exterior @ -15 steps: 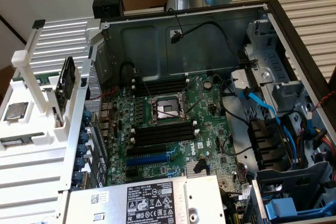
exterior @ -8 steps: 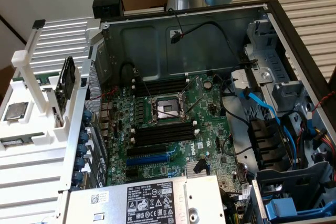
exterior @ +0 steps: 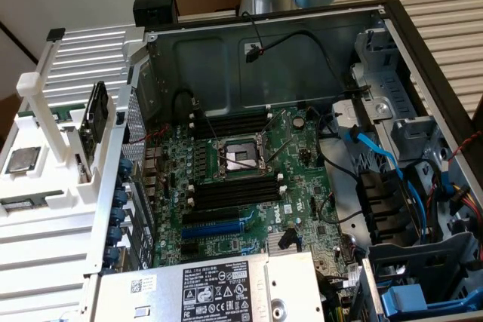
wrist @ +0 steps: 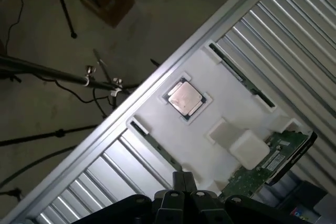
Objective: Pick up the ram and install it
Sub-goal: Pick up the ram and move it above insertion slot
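stage: early, nothing picked yet | gripper [wrist: 182, 182]: closed, empty, above white holder [wrist: 226, 98] | ram [wrist: 240, 76]: on edge in holder slot, near processor chip [wrist: 185, 98] | memory slots [exterior: 230, 194]: look empty | remaining: grasp and install

Matt plastic tray [wrist: 231, 95], shiny processor [wrist: 185, 98]

Processor [exterior: 23, 160] on tray [exterior: 34, 185] beside case [exterior: 196, 65]
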Tool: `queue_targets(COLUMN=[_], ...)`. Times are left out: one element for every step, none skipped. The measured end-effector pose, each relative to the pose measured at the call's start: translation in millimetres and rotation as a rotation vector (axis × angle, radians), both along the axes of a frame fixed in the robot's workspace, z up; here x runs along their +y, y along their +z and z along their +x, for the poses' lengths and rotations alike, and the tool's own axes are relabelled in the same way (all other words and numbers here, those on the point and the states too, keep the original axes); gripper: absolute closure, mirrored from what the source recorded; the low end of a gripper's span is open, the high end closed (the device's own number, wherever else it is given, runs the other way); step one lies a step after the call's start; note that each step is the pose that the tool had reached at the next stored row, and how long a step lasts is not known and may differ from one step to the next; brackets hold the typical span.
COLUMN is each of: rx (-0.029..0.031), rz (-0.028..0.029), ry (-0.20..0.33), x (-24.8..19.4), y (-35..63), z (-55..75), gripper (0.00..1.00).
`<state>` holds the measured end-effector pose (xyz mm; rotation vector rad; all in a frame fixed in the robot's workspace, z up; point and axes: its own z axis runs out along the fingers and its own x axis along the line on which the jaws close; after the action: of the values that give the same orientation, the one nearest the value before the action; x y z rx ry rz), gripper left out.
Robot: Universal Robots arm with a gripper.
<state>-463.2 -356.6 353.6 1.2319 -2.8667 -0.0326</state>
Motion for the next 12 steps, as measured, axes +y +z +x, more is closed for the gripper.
queue_targets(rx=[0.0,0.0,0.0001,0.0,0.0,-0.0001,-0.0002,-0.0004,-0.0008,-0.0009,-0.0013,-0.0013], rz=[0.0,0.0,0.0,0.0,0.0,0.0,0.0,0.0,0.0,0.0,0.0,0.0], ry=[0.019,0.037,0.055,0.074,0.092,0.11,0.128,0.147,0.184,0.202,0.257,0.275], x=[0.0,0.0,0.0,0.0,0.0,0.0,0.0,0.0,0.0,0.0,0.0,0.0], y=[-0.1,-0.1,-0.1,-0.2,-0.2,-0.3,-0.3,-0.4,-0.4,-0.5,-0.7,-0.7], z=[0.0,0.0,0.0,0.0,0.0,0.0,0.0,0.0,0.0,0.0,0.0,0.0], gripper=[0.9,0.9,0.9,0.9,0.9,0.9,0.9,0.9,0.9,0.9,0.9,0.9])
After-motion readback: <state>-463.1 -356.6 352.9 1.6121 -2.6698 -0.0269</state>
